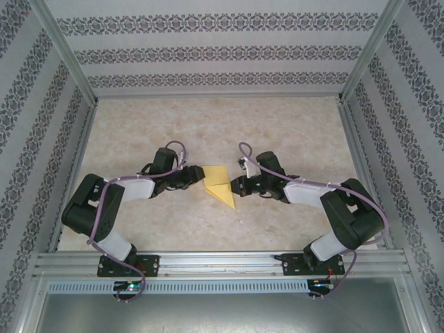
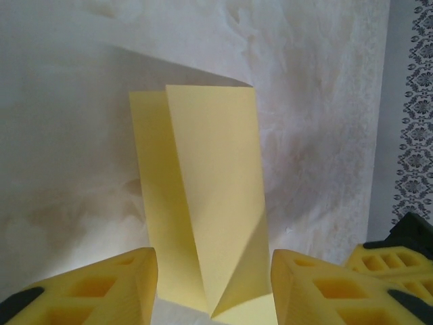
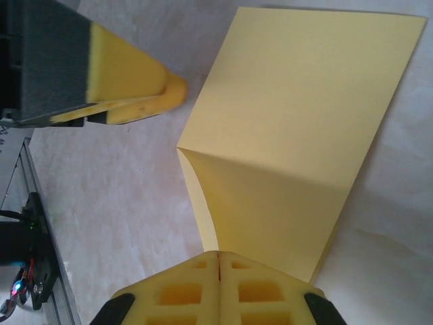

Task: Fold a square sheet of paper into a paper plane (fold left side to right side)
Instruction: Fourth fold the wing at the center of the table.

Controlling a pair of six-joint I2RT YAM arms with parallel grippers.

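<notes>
1. The sheet of paper (image 1: 219, 182), creased into overlapping flaps, lies mid-tabletop (image 1: 208, 125) between the two arms.
2. The left pincer (image 2: 214, 288) has its jaws apart, astride the sheet's left end. I cannot tell whether they touch it.
3. The right pincer (image 3: 218, 267) is closed at the sheet's right edge, where a layer curls up toward its tips. Whether that layer is pinched is unclear.
4. Risk: nothing firmly pins the sheet, so a sideways pull could drag it whole and skew the crease.
5. Risk: if the left jaws close across the width, the thin paper would probably buckle.
</notes>
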